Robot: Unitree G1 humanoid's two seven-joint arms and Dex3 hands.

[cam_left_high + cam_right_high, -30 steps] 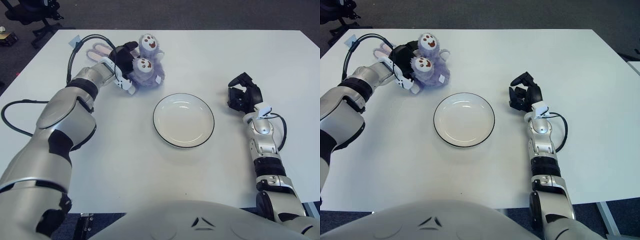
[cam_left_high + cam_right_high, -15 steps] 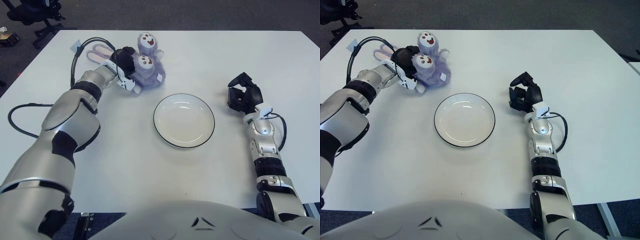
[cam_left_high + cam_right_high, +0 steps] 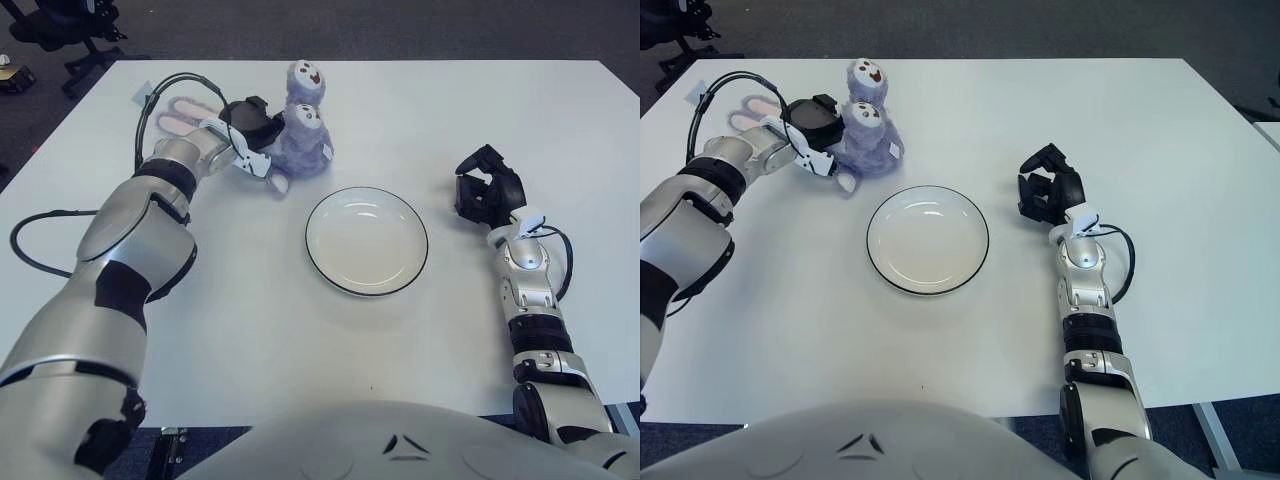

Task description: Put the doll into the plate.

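Observation:
The doll (image 3: 300, 140) is a purple plush with brown paw marks on its two white foot soles, lying on the white table at the back left. My left hand (image 3: 254, 124) is closing on the doll's left side, low over the table. Pink-lined plush ears (image 3: 180, 108) lie behind that hand. The white plate (image 3: 367, 240) with a dark rim lies empty in the middle of the table, to the front right of the doll. My right hand (image 3: 484, 190) rests parked on the table to the right of the plate, fingers curled and empty.
A black cable (image 3: 165, 85) loops from my left wrist over the table's back left corner. Another cable (image 3: 30, 245) hangs by the left edge. An office chair (image 3: 60, 25) stands on the floor beyond the back left corner.
My left hand has turned and shifted slightly right with the doll. The doll still lies, turned a little, its feet farther back. The right hand has not moved.

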